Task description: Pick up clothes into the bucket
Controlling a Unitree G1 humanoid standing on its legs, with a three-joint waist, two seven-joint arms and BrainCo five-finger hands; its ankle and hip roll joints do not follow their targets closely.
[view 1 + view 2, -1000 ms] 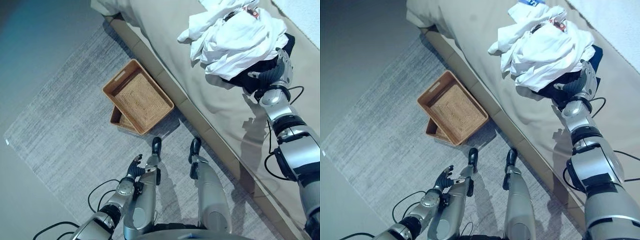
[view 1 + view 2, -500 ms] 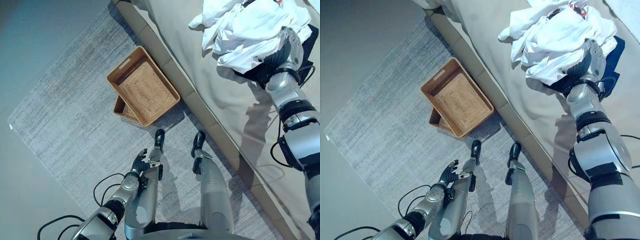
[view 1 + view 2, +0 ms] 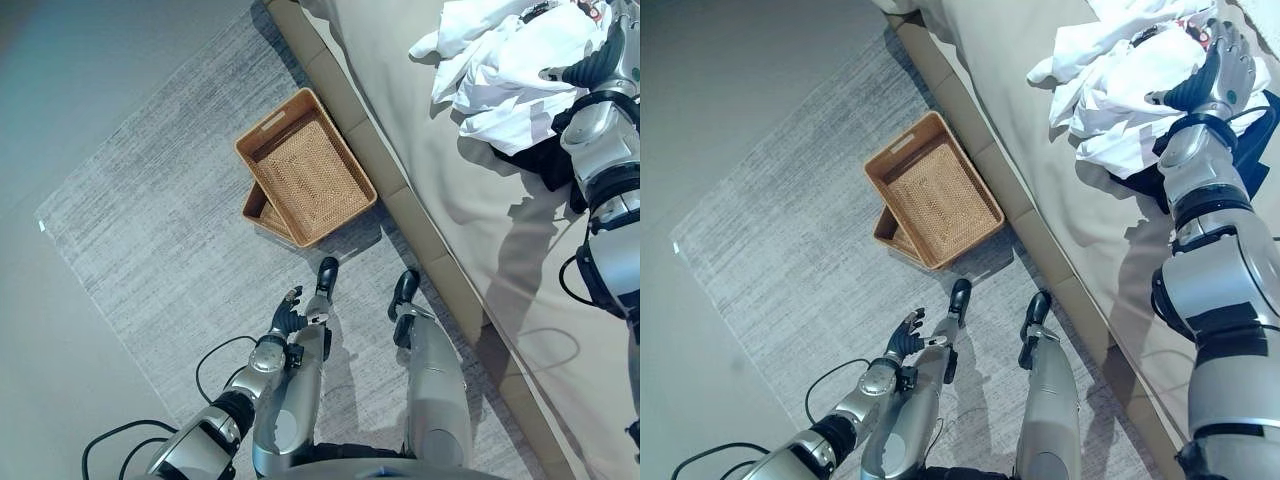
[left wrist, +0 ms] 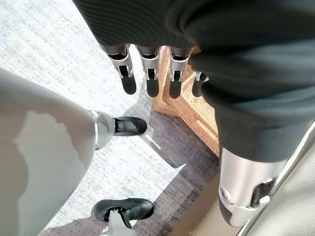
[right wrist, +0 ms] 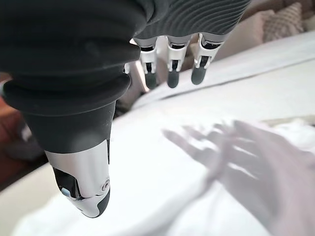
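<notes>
A pile of white clothes (image 3: 505, 70) lies on the bed, with a dark garment (image 3: 545, 160) sticking out under its near edge. My right hand (image 3: 1217, 62) hovers over the right side of the pile, open; in the right wrist view its fingers (image 5: 171, 69) are straight above the white cloth (image 5: 162, 196) and hold nothing. A woven brown basket (image 3: 308, 165) stands on the rug beside the bed, stacked on a second one. My left hand (image 3: 285, 312) hangs low by my side, open, with the basket's corner (image 4: 184, 101) showing past its fingers.
The bed (image 3: 400, 60) has a beige sheet, and its long edge (image 3: 420, 240) runs diagonally between the basket and the clothes. A grey rug (image 3: 150, 250) covers the floor around the basket. Pillows (image 5: 275, 22) lie beyond the pile.
The camera has shifted. My right hand has lifted from the dark garment at the pile's near edge to over the white clothes. The left hand stays low and open.
</notes>
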